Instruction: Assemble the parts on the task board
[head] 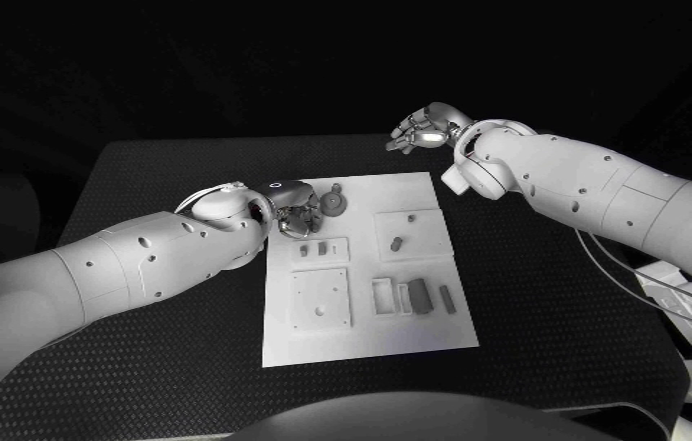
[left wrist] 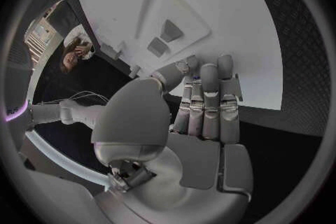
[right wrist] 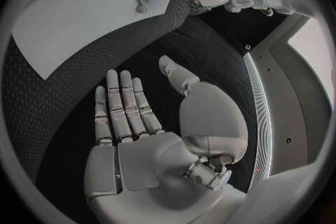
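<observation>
Our left hand (head: 293,207) hangs over the far left corner of the flat white plastic task board (head: 418,331), which lies in the middle of the rough black bench (head: 159,361). Its fingers (left wrist: 210,103) are curled in toward the thumb. A small round grey gear part (head: 335,202) lies on the board just beside this hand, toward the middle. More grey parts lie nearer to us: a long grey bar part (head: 420,296) and a thin grey peg part (head: 449,299), both pointing away from us. Our right hand (head: 423,131) is up past the far edge of the board, well apart from the parts. It is flat and open, and holds nothing. We think the left hand is nearer to the gear, so it should reach for it.
</observation>
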Robot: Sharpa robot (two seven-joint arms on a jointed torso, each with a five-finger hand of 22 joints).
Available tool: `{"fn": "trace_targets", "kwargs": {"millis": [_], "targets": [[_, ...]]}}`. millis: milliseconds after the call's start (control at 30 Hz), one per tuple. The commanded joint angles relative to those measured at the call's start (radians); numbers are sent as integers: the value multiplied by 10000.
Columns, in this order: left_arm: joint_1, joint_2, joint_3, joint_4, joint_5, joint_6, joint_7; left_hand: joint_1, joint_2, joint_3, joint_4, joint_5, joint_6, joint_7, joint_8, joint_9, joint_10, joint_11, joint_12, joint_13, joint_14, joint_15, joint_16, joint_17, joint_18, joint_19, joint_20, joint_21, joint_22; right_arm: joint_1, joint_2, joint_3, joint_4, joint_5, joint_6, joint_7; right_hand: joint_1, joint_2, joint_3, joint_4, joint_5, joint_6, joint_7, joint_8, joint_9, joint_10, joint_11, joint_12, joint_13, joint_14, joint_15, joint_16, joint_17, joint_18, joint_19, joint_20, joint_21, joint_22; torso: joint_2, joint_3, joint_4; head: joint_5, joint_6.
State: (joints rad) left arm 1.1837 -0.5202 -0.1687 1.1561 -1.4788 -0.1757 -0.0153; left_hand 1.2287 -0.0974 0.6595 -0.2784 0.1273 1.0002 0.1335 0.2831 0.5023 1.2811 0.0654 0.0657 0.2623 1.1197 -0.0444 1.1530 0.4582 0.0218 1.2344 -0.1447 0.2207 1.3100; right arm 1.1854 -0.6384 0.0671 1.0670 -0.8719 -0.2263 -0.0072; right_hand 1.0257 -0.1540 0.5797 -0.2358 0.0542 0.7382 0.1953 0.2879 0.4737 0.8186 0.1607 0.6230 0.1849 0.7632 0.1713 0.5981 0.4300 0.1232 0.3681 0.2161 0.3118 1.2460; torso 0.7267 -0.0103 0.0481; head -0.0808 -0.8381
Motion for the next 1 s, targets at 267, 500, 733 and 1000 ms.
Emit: {"fn": "trace_targets", "kwargs": {"millis": [267, 500, 733, 1000], "targets": [[-30, -10, -25, -61, 218, 238, -184, 6, -277, -50, -21, 14, -588, 258, -231, -114, -763, 257, 34, -139, -353, 232, 36, 46, 319, -261, 214, -154, 204, -4, -9, 3, 6, -17, 51, 99, 42, 29, -30, 4, -45, -84, 277, 69, -16, 46, 25, -16, -18, -59, 15, -68, 17, -177, -65, 0, -57, 17, -1, 0, 2, -1, 0], [-30, -54, -24, -96, 218, 145, -222, 41, -305, -44, -29, 17, -682, 293, -250, -123, -849, 281, 64, -145, -387, 257, 68, 55, 352, -272, 244, -155, 207, -4, -13, 2, 2, -17, 49, 96, 45, 26, -30, 1, -45, -84, 277, 70, -17, 45, 25, -15, -21, -59, 16, -68, 17, -176, -64, 0, -60, 21, 0, -9, 3, -3, 4], [-30, -220, -16, -131, 220, -77, -257, 93, -326, -24, -41, 23, -798, 339, -286, -138, -875, 286, 101, -140, -399, 262, 93, 60, 375, -271, 257, -150, 209, -8, -39, 2, -10, -94, 230, 68, 92, 41, -9, -25, -44, -82, 274, 76, -20, 46, 23, -9, -34, -53, 11, -65, 22, -170, -54, -8, -68, 34, -4, -10, 2, -7, 19], [171, -829, 4, -420, 2783, -646, -180, -109, -336, -62, 89, -15, -788, 332, -204, -103, -905, 319, 191, -113, -634, 307, -96, -53, 326, -509, 328, -285, 165, -19, -181, -3, -4, -2435, 1487, 178, 502, 534, 258, -404, -45, 318, 105, 337, 35, 381, -124, 39, -172, 831, -401, 391, 256, 341, 1365, -126, 147, -52, -10, 8, 8, -64, 189]]}}
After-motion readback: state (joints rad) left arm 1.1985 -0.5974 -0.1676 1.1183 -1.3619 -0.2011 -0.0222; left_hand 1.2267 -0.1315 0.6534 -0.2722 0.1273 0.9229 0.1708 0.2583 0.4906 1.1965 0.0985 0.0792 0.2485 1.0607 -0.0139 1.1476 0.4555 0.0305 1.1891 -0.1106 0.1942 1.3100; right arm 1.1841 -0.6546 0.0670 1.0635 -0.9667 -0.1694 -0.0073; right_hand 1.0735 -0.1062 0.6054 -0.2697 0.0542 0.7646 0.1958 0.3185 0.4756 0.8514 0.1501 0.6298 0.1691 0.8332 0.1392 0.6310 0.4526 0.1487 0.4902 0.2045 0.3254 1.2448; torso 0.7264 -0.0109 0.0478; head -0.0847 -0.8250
